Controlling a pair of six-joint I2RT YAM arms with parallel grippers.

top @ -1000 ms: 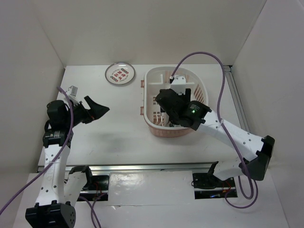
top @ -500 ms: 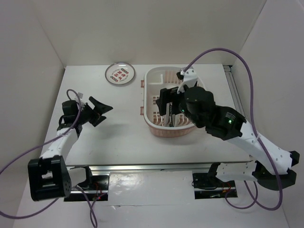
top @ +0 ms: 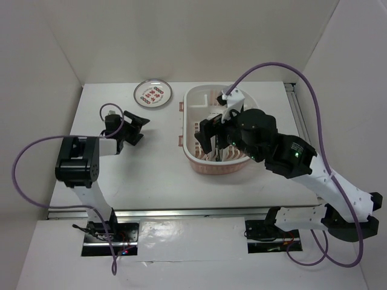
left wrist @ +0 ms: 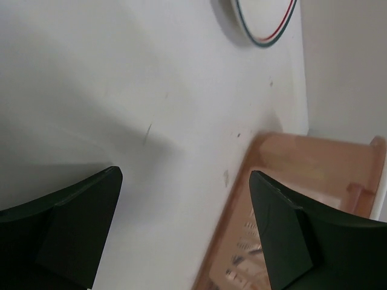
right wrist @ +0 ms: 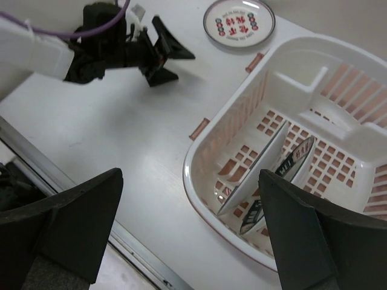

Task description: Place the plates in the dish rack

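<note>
Over white table (top: pixel 151 175), left claw (left wrist: pixel 184 175) spread low, right claw (right wrist: pixel 190 175) spread above dish rack (right wrist: pixel 202 145).

left pincer (top: pixel 139 128) and right pincer (right wrist: pixel 190 174) spread wide.

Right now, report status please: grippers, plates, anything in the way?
Left gripper open, empty, over table. Right gripper open, empty, above dish rack. Two plates standing in rack, red-character plate on table. Nothing blocking it.

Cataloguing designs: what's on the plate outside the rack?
Red characters on the white plate; best in right wrist view.
</note>
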